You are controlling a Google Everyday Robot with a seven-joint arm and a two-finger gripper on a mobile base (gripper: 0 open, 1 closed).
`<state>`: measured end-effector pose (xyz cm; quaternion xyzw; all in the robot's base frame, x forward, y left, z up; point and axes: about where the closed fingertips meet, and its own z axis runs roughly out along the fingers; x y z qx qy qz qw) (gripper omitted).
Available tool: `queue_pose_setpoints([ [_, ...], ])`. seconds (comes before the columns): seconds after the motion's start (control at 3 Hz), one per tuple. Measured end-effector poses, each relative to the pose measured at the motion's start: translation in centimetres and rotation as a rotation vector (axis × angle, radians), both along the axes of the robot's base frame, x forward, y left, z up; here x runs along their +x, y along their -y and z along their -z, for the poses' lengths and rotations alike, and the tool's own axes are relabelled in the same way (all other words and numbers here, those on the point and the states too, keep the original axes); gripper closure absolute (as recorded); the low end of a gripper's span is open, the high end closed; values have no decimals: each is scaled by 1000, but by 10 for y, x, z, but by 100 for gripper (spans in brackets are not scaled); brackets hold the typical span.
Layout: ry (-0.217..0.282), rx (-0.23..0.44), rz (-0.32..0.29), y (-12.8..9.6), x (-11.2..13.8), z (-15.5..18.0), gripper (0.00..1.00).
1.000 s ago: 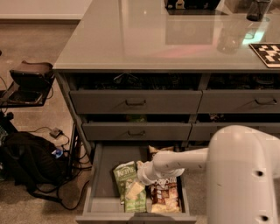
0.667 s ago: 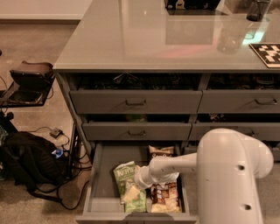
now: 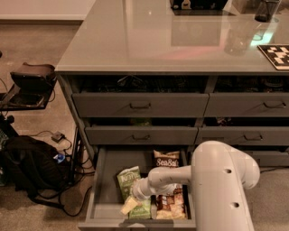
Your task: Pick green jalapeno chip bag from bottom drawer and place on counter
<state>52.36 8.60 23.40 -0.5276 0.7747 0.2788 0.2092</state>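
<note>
The bottom drawer [image 3: 100, 195] stands pulled open below the two handled drawers. A pale yellow-green chip bag [image 3: 129, 205] lies near its front, next to a darker green Kettle bag [image 3: 127, 177]. My gripper [image 3: 137, 194] is down inside the drawer at the end of my white arm [image 3: 174, 176], right over the pale bag's upper edge. I cannot tell whether it touches the bag. The arm covers part of both bags. The glossy grey-green counter [image 3: 149, 40] spreads across the top of the cabinet.
Brown-and-white Sea Salt bags lie at the drawer's back [image 3: 166, 159] and front right [image 3: 170, 205]. On the counter stand a dark cup [image 3: 266, 10] and a checkered board [image 3: 276, 55]. A black backpack [image 3: 31, 168], cables and a stool [image 3: 31, 77] are on the floor at left.
My arm has swung left and forward, lowering the gripper from the drawer's middle to the pale bag near the front. The bags have hardly shifted.
</note>
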Motion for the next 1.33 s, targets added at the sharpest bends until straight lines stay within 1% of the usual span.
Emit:
queue_pose_setpoints([
  [0.33, -36, -7, 23, -7, 2, 20, 0],
  [0.67, -75, -33, 71, -8, 6, 36, 0],
  [1.0, -95, -68, 141, -2, 9, 46, 0],
  [1.33, -98, -96, 226, 9, 18, 51, 0],
])
